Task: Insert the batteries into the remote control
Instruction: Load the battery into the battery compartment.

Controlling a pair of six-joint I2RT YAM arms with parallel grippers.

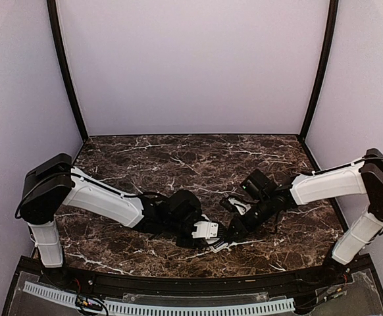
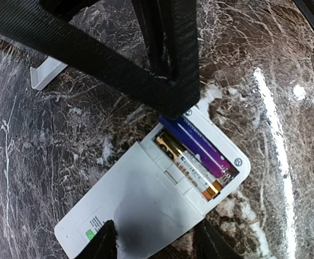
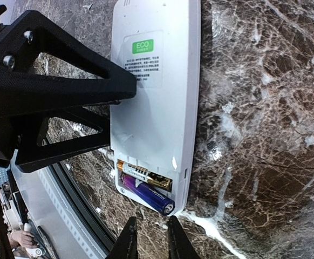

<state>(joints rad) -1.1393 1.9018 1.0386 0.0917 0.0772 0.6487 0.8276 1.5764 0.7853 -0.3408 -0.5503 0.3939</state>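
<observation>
The white remote control (image 2: 141,205) (image 3: 157,108) (image 1: 206,229) lies back-up on the marble, its battery bay uncovered. In the bay a gold-and-white battery (image 2: 186,164) (image 3: 143,174) lies flat. Beside it a purple battery (image 2: 200,145) (image 3: 146,195) sits tilted, one end raised over the remote's end edge. My right gripper (image 3: 150,240) (image 1: 234,229) hovers just off that raised end, jaws narrowly apart and empty. One of its black fingers (image 2: 173,81) meets the purple battery's tip. My left gripper (image 2: 157,243) (image 1: 193,229) straddles the remote's other half, one finger over its back and the other just off its edge.
A small flat white piece (image 2: 46,73) lies on the marble beyond the remote. The table's black front rail (image 1: 178,283) and a white slotted strip (image 1: 158,306) run close by the remote's bay end. Lilac walls (image 1: 191,66) enclose the table.
</observation>
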